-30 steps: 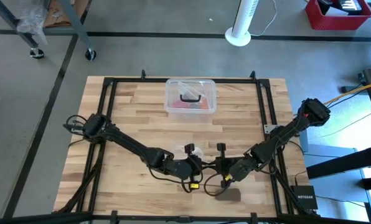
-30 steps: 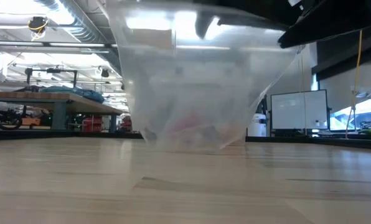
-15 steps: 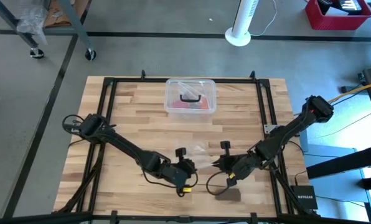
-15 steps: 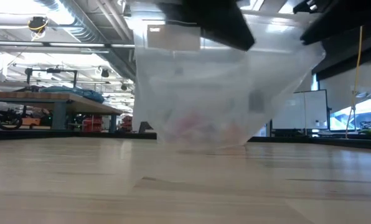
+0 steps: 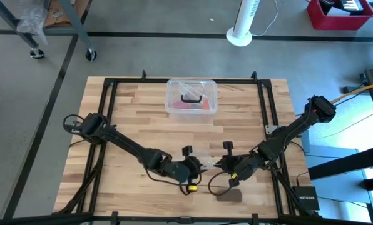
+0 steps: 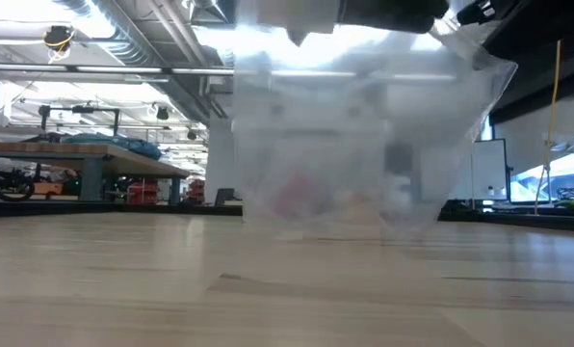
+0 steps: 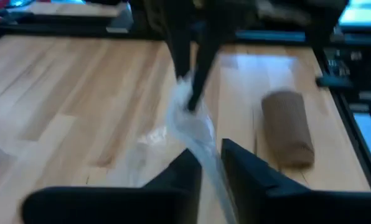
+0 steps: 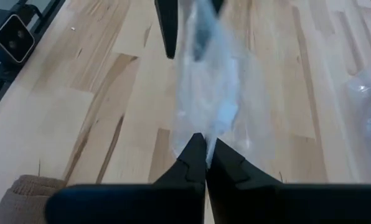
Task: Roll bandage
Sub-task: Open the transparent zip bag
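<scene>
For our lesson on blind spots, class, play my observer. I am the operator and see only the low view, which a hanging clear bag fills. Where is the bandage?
Observer: The bandage lies rolled up outside the bag, near the edge of the table opposite the clear box.
Operator: What holds the bag up?
Observer: The right gripper is shut on the clear bag. The left gripper meets the bag from the opposite side.
</scene>
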